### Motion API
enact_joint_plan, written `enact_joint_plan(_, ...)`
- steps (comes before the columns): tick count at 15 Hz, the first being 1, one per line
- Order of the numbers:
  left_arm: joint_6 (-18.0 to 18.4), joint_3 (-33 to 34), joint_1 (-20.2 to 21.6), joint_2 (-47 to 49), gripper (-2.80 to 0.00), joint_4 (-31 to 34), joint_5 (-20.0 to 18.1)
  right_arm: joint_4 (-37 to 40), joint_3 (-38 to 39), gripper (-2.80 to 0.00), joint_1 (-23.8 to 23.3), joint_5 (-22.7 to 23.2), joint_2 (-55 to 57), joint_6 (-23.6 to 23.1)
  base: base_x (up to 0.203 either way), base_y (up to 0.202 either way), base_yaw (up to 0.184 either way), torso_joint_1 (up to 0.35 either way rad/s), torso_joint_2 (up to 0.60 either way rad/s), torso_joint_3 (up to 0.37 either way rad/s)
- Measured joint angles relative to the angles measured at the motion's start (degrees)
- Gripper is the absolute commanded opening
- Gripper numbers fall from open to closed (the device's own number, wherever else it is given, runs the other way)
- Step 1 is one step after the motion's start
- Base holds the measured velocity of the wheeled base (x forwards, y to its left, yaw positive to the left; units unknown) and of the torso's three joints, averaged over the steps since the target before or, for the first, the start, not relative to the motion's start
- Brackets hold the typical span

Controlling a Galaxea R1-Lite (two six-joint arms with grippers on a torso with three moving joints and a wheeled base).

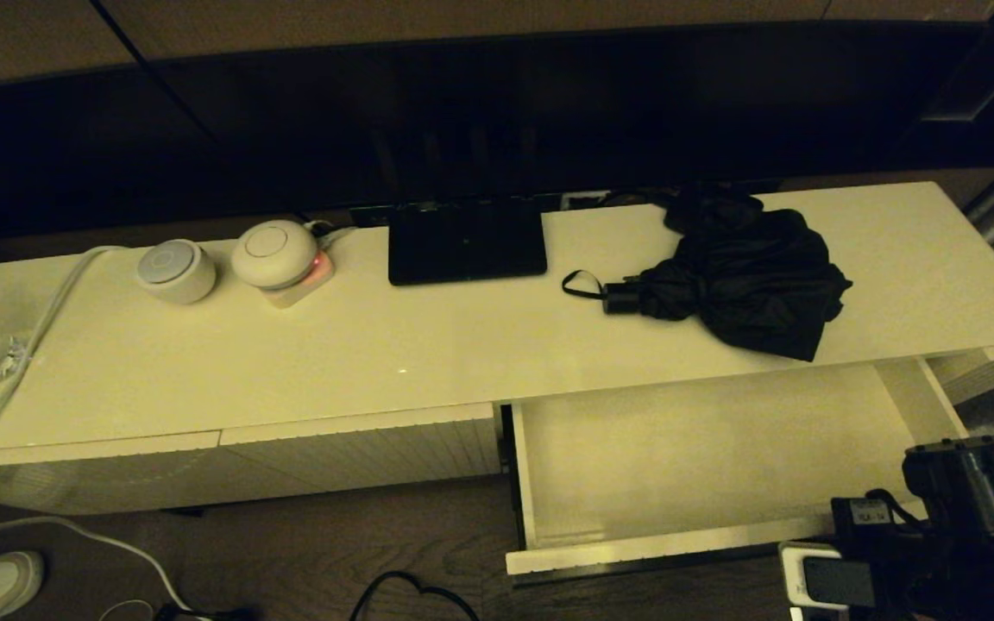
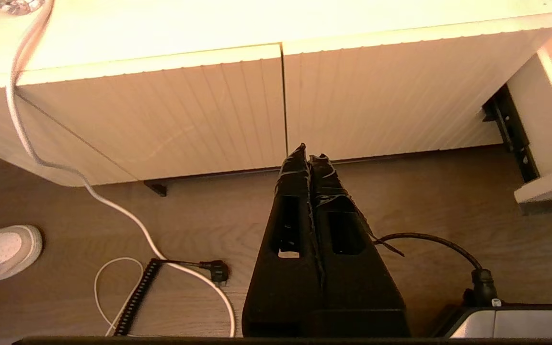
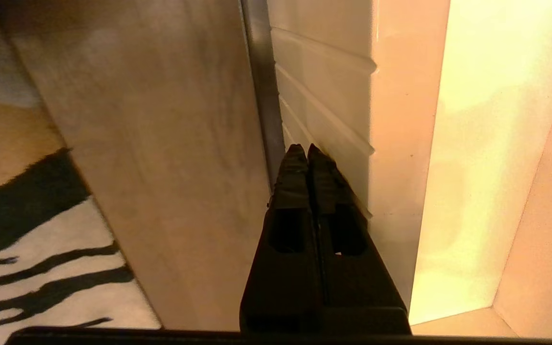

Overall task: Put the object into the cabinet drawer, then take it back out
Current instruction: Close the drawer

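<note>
Both end effectors are closed and empty: the left end effector [image 2: 308,158] low by the ribbed fronts, the right end effector [image 3: 304,151] at the front of the wide cream ribbed cabinet drawer [image 1: 549,483]; the black baggy folding umbrella [image 1: 734,280] lies close to the cream counter's [image 1: 290,362] front edge, so its loose fabric may snag or slip

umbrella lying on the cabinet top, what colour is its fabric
Black: the loose, baggy folding umbrella on the cream cabinet top is black all over, handle included. The head view shows it best.

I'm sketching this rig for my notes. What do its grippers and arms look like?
Both the left gripper and right gripper have matte black, wedge-shaped fingers with rectangular cutouts. A black cable curls beside the left one. In the head view, the right arm is black and blocky with a white module.
</note>
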Motion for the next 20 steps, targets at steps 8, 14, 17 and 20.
enact_joint_plan(8, 0.0, 0.0, 0.0, 0.0, -2.8, 0.0, 0.0, -3.0, -10.8, -2.8, -0.8, 0.0, 3.8, 0.1, 0.0, 0.0, 0.0, 0.0, 0.0, 0.0)
enact_joint_plan(14, 0.0, 0.0, 0.0, 0.0, -2.8, 0.0, 0.0, -7.6, -16.4, -2.8, -1.3, -0.1, 7.9, 0.3, 0.0, 0.0, 0.0, 0.0, 0.0, 0.0)
enact_joint_plan(17, 0.0, 0.0, 0.0, 0.0, -2.8, 0.0, 0.0, -9.4, -18.7, -2.8, -1.3, 0.0, 10.0, 0.3, 0.0, 0.0, 0.0, 0.0, 0.0, 0.0)
enact_joint_plan(20, 0.0, 0.0, 0.0, 0.0, -2.8, 0.0, 0.0, -9.5, -21.0, -2.8, -1.3, 0.0, 11.4, 0.9, 0.0, 0.0, 0.0, 0.0, 0.0, 0.0)
